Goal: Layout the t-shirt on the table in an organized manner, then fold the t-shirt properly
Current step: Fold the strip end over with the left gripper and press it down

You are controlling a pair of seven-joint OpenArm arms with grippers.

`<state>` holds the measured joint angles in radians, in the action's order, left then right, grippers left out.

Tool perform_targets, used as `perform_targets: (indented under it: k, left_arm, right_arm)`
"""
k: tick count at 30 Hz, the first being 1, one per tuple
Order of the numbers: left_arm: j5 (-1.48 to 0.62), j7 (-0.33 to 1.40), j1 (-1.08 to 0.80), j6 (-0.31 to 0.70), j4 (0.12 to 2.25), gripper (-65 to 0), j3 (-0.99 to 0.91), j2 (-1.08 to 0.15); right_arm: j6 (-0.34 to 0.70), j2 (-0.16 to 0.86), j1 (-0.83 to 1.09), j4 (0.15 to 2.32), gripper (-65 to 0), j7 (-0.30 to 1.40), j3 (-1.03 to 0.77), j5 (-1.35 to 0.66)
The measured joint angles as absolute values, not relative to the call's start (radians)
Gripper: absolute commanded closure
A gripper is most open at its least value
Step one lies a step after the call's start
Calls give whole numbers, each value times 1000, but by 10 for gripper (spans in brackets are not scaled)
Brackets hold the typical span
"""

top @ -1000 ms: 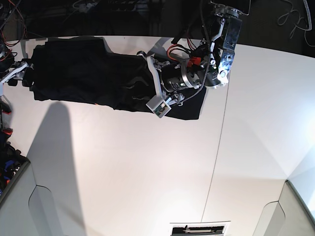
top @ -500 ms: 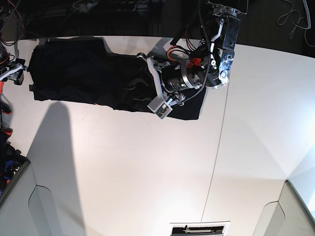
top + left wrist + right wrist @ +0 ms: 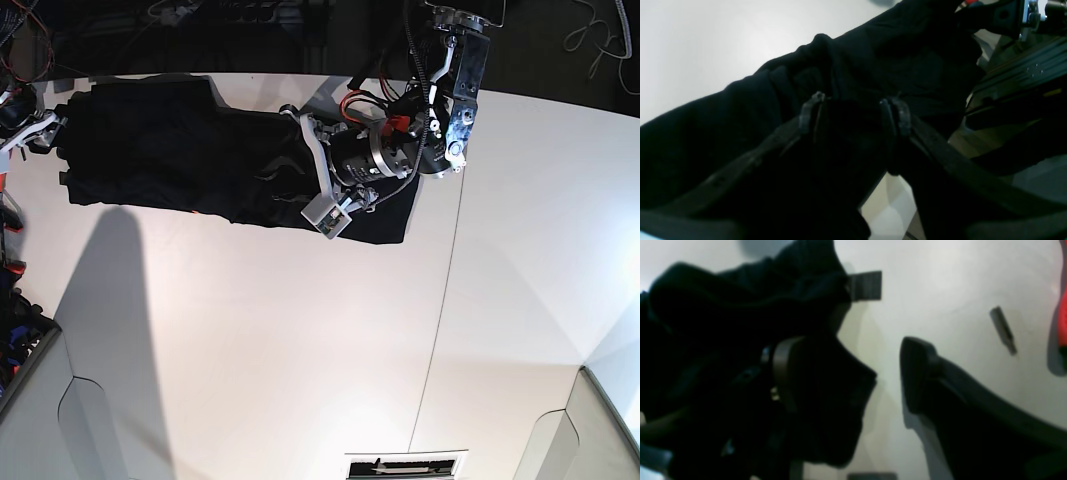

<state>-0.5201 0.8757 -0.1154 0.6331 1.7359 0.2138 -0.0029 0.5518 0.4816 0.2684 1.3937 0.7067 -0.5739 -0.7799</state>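
The shirt (image 3: 190, 155) lay as a long, rumpled black band along the far edge of the table (image 3: 300, 340), its print hidden. It looked soft, light and limp, so it would sag and bunch wherever lifted; hems, shoulder seams or corners seemed the best places to pinch. The left gripper (image 3: 853, 115) sat over the shirt's middle with its jaws part open over the cloth, not yet pinching it. At the shirt's end nearest the table's corner, the right gripper (image 3: 843, 373) stood with jaws spread apart, cloth draped against one finger only, not clamped.
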Motion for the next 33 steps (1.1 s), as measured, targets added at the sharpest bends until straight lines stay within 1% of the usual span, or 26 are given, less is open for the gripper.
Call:
perform_targets:
  k: [7,14,18,19,20,23,24,25,27,28,30,31,33]
  left_arm:
    - [-521,875,-115,635,1736,-288,214,-2]
    - [-521,876,-115,636,1736,-288,214,-2]
    - [-521,876,-115,636,1736,-288,214,-2]
    - [-521,876,-115,637,1736,-288,214,-2]
    - [-521,876,-115,637,1736,-288,214,-2]
    - [-521,875,-115,637,1736,-288,214,-2]
    - [-521,875,-115,637,1736,-288,214,-2]
    - [-521,875,-115,637,1736,-288,214,-2]
    - [-531,876,-115,638,1736,-281,214,-3]
    - [-579,902,-115,638,1739,-279,211,-3]
    - [-713,959,-118,679,1773,-279,207,-11]
    - [-762,973,-119,684,1797,-279,202,-10]
    - [-800,976,-119,686,1821,-279,202,-8]
  right_arm:
    - [558,479,233,1389,-420,720,-552,-782]
    - [565,482,215,1394,-420,691,-415,-781]
    - [569,482,207,1397,-419,683,-383,-781]
    - [570,482,207,1397,-398,684,-383,-781]
    - [569,482,207,1397,-345,680,-383,-782]
    - [568,482,208,1395,-95,684,-381,-778]
    - [568,481,208,1394,-22,683,-381,-778]
    - [569,481,210,1394,0,681,-380,-778]
    - [569,481,210,1394,0,682,-380,-775]
    - [569,481,210,1394,0,681,-380,-764]
    - [570,482,202,1394,0,681,-379,-745]
    - [573,481,199,1394,0,681,-379,-731]
    - [574,481,199,1394,0,680,-379,-717]
